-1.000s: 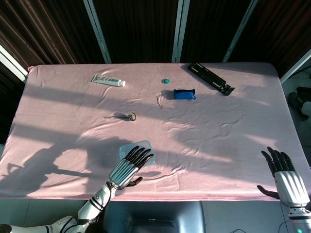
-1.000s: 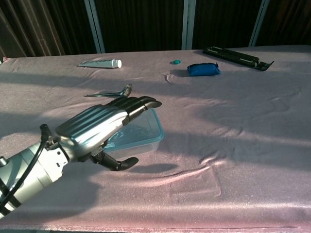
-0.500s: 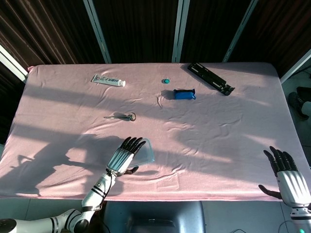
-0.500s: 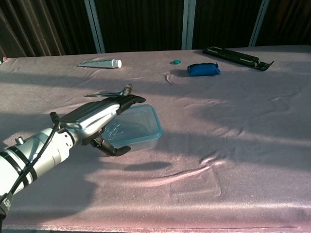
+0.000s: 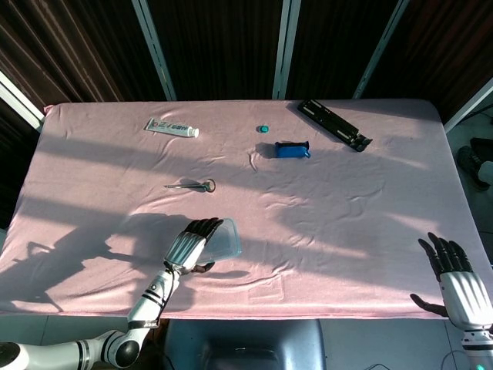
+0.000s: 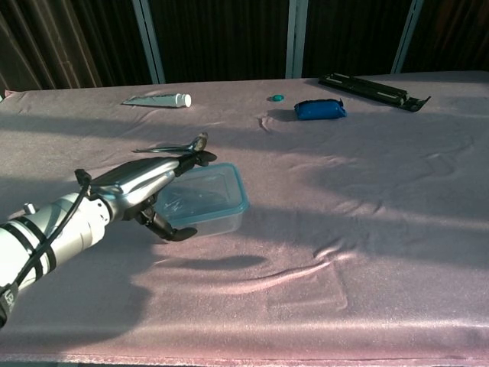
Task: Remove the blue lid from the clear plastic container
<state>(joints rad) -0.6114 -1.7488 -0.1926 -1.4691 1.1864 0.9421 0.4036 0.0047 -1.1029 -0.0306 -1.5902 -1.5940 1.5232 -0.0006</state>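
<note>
**Two hands, one lidded container: left hand lowered onto the container's left edge**

Two views record the same moment. Compared with the frame a second earlier, the left hand (image 6: 149, 187) has dropped from above the clear plastic container (image 6: 205, 200) to its left side, so that most of the blue lid (image 6: 200, 194) is now uncovered in the chest view. The container itself has shifted slightly toward the far-left between the frames. The right hand (image 5: 457, 281) has stayed in place and keeps its pose.

Left hand: the fingers (image 6: 186, 162) lie extended and close together, reaching over the left rim of the lid, while the thumb (image 6: 170, 230) curls below against the near-left side wall. Whether the hand actually clamps the container cannot be told from either view. In the head view the same hand (image 5: 189, 242) covers the container's (image 5: 222, 239) left portion.

Right hand: fingers spread and apart, holding nothing, at the front right corner of the pink tablecloth (image 5: 347, 223).

Container: it sits on the cloth near the front edge, left of centre, with the lid still seated on it.

Further back lie a metal spoon (image 5: 190, 185), a toothpaste tube (image 5: 171, 127), a small teal cap (image 5: 263, 129), a blue pouch (image 5: 293, 149) and a black bar (image 5: 333, 124).
</note>
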